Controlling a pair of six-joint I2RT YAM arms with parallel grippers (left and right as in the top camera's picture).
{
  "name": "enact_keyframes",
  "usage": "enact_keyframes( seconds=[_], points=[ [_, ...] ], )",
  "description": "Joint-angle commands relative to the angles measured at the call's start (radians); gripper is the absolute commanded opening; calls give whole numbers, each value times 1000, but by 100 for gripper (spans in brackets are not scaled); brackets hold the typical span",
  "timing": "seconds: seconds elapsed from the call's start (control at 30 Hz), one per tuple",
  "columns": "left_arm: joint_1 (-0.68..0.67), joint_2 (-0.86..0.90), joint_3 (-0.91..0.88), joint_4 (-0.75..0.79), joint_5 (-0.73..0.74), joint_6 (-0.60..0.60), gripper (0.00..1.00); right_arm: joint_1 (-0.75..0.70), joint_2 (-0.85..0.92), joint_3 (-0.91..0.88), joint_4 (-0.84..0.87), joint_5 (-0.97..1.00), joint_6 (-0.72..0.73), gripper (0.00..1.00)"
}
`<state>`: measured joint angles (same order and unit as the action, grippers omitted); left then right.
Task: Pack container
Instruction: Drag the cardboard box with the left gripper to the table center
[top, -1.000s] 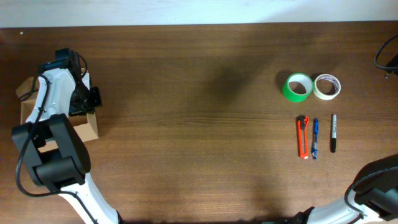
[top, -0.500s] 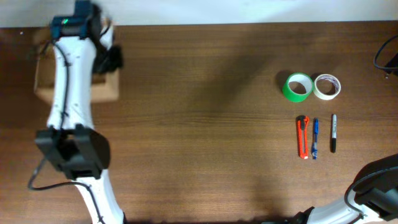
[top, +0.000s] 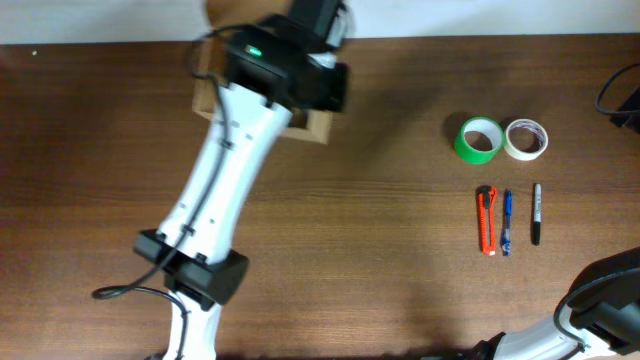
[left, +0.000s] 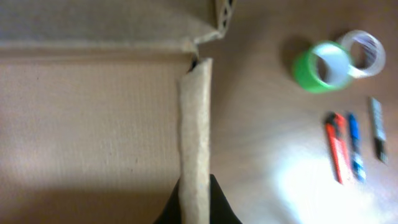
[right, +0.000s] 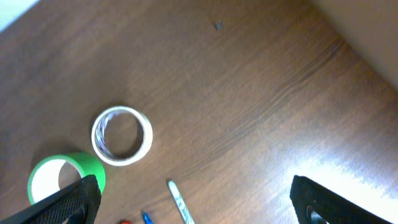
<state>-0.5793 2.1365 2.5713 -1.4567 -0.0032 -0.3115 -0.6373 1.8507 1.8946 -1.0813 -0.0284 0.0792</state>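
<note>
Toward the far edge of the table (top: 350, 250), left of centre, sits the container (top: 312, 126), most of it hidden in the overhead view beneath the left arm (top: 215, 190), which reaches diagonally across to it. The left gripper (left: 196, 205) is clamped on one upright side wall. The wrist view shows the raw cardboard edge running up between the two dark fingers, with the bare inside floor to one side and wood to the other. I cannot tell whether the box rests on the table or hangs just clear of it. Nothing shows inside it.

My judgement is that it will handle as a light, empty shell. It is stiff enough along its folds, but the single wall can bow or crease under a hard squeeze. Held by one wall, it can also tip or swing. A pinch low on the wall and close to a corner fold should hold it steadiest.

Well apart to the right lie a green tape roll (top: 480, 139) and a white tape roll (top: 526, 139), just beside each other. Below them are an orange utility knife (top: 487, 220), a blue pen (top: 506, 222) and a black marker (top: 536, 213), set side by side.

Farthest right, the right gripper (right: 193, 190) hangs spread wide beyond the tapes, grasping nothing.
</note>
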Motion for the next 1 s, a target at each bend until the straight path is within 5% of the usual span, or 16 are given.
enact_keyframes(
  seconds=[0.0, 0.4, 0.97],
  points=[
    [-74, 44, 15, 17, -43, -114, 2, -4, 3, 26, -15, -6, 6, 99],
    [-157, 332, 16, 121, -128, -351, 1, -4, 4, 26, -61, -50, 6, 99],
    [-204, 473, 15, 201, -178, -447, 1, -3, 4, 26, -56, -77, 53, 99]
  ],
)
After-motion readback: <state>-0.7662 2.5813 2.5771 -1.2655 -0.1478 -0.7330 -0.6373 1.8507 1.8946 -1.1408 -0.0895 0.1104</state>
